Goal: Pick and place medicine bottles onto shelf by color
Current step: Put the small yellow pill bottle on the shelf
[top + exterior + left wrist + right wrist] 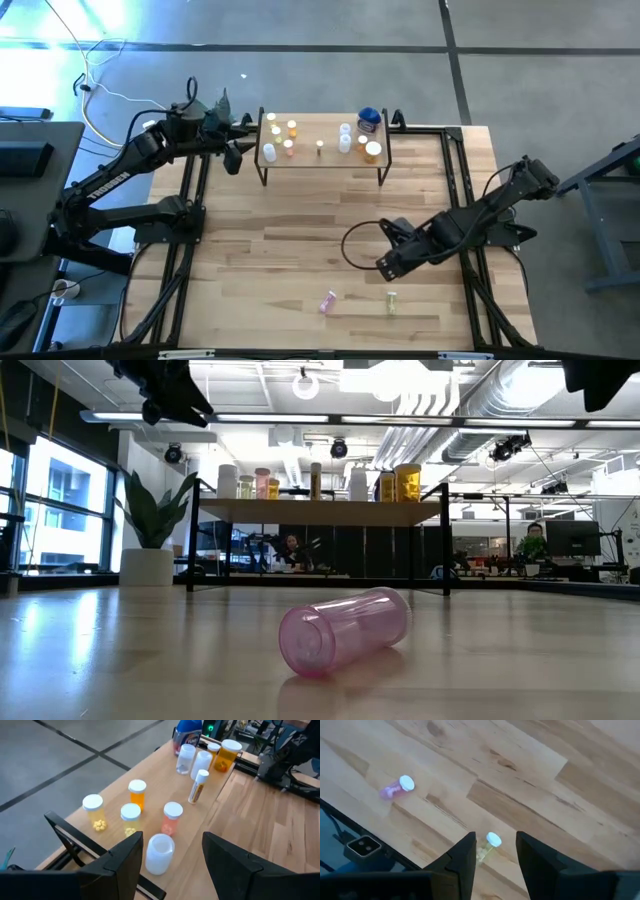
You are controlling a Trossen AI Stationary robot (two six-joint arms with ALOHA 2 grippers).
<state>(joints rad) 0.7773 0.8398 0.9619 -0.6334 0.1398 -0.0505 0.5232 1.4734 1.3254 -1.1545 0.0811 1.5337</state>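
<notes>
High view shows most bottles on the shelf (322, 160), pink bottle (328, 301) and yellow-green bottle (391, 302) still lying on the table; both grippers, left (232, 158) and right (385, 265), empty and parted.

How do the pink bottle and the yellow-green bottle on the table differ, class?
The pink bottle is pink; the yellow-green bottle is pale yellow-green. The right gripper hangs nearer the yellow-green bottle than the pink bottle. Both lie on their sides, white-capped, off the shelf.
</notes>
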